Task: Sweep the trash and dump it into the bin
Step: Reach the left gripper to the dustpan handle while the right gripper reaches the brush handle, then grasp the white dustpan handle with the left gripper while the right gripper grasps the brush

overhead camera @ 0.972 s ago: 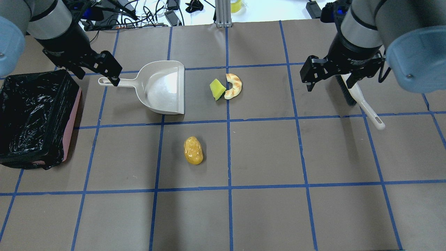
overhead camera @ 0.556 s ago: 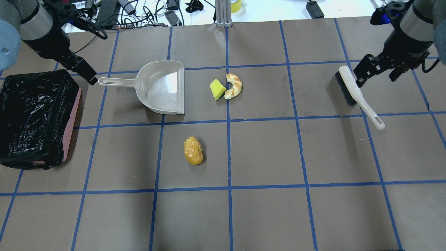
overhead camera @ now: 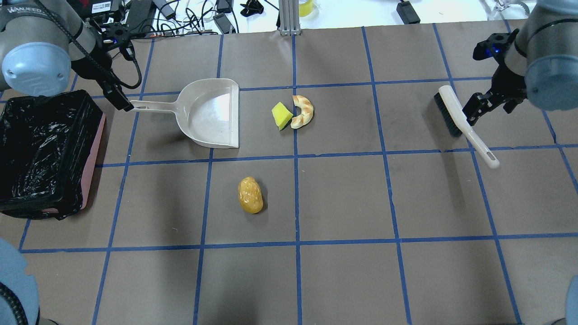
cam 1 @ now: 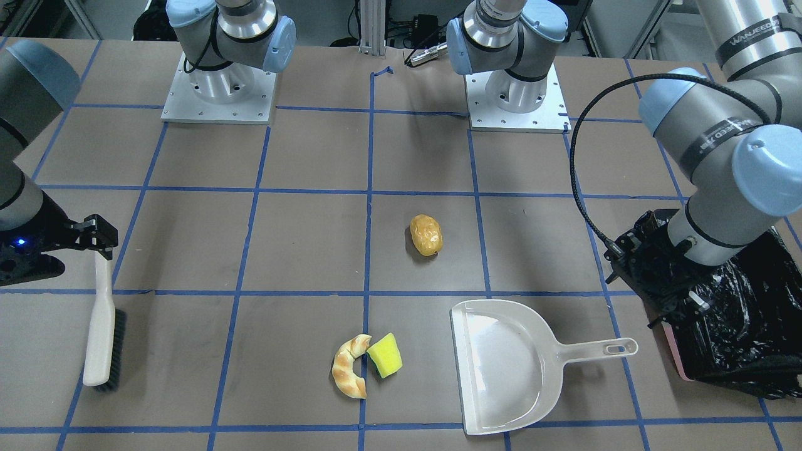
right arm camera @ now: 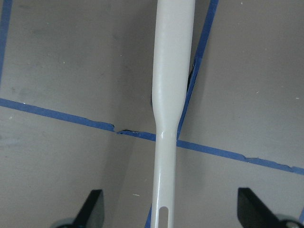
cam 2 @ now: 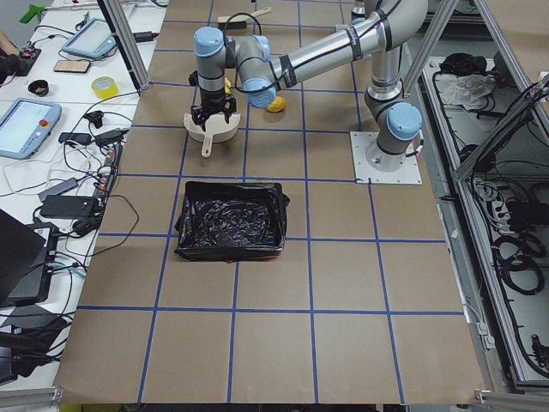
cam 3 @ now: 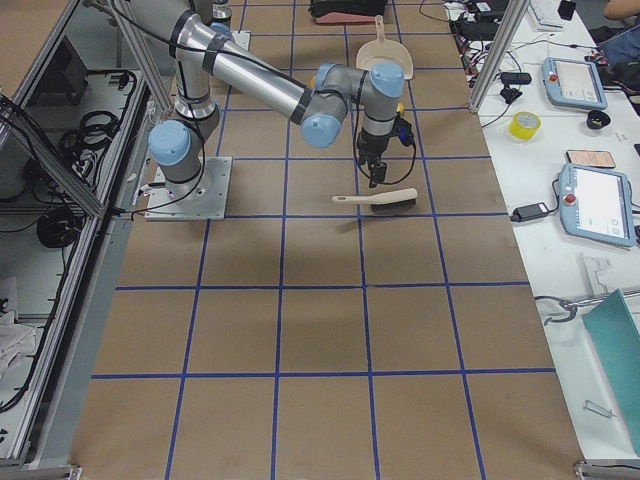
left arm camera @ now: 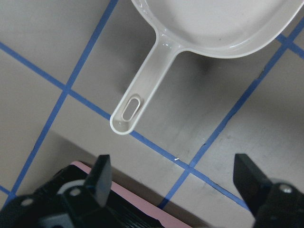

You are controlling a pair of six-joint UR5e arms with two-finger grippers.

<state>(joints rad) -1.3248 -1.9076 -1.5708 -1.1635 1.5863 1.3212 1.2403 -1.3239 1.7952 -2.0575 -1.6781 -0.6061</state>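
Note:
The trash lies loose on the table: a potato-like piece (overhead camera: 250, 195) near the middle, with a croissant-like piece (overhead camera: 303, 111) touching a yellow-green sponge (overhead camera: 282, 115) further back. A beige dustpan (overhead camera: 210, 113) sits left of them, its handle (left arm camera: 142, 80) pointing at the bin (overhead camera: 93, 158), which is pink with a black bag. My left gripper (overhead camera: 119, 98) hovers open just off the handle's end, with nothing between its fingers (left arm camera: 99, 175). A beige brush (overhead camera: 460, 122) lies at the right. My right gripper (right arm camera: 173, 213) is open, its fingers well above the brush handle (right arm camera: 171, 95).
Cables, power bricks and a yellow tape roll (overhead camera: 307, 6) lie beyond the far table edge, beside an aluminium post (overhead camera: 289, 18). The two arm bases (cam 1: 219, 94) stand on the robot's side. Blue tape lines grid the brown tabletop.
Both arms swung outward and turned. The left gripper went from over the dustpan handle to its tip. The right gripper went from over the brush head to the handle. Nothing was picked up.

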